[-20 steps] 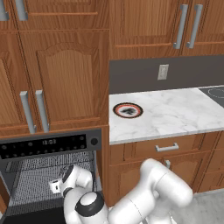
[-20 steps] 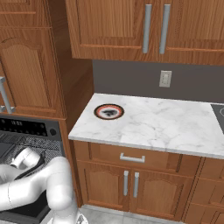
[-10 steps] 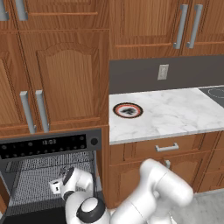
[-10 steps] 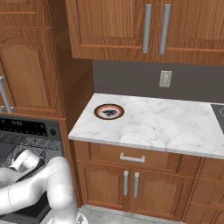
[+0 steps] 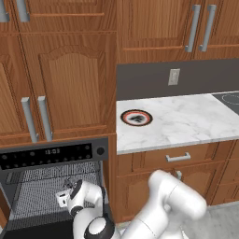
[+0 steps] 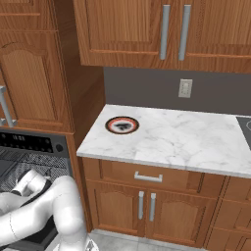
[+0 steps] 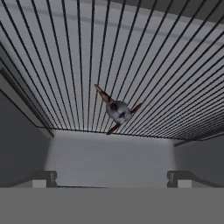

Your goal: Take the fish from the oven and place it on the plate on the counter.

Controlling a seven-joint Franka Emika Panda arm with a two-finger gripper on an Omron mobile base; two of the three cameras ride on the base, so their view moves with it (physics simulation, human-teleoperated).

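The black oven (image 5: 51, 156) stands open below the wooden cabinets, and my arm reaches into it. In the hand view the fish (image 7: 117, 109), small, grey and round-bodied, lies on the wire rack (image 7: 166, 65) just ahead of my gripper (image 7: 111, 177). The gripper is open, with both fingertips (image 7: 43, 177) short of the fish and nothing between them. From the left base view the gripper (image 5: 62, 199) hangs just above and beside the fish (image 5: 69, 183). The plate (image 5: 136, 117) (image 6: 122, 124), red-rimmed with a dark pattern, sits on the marble counter (image 5: 186, 121) near its left end.
Wooden cabinet doors (image 5: 70, 79) rise above the oven, and drawers with grey handles (image 6: 147, 177) sit under the counter. A black cooktop (image 5: 228, 100) lies at the counter's far right. The oven's side walls (image 7: 22, 113) close in around the hand.
My hand has sunk slightly lower inside the oven. The jaws have stayed open, and the fish and plate have not moved.
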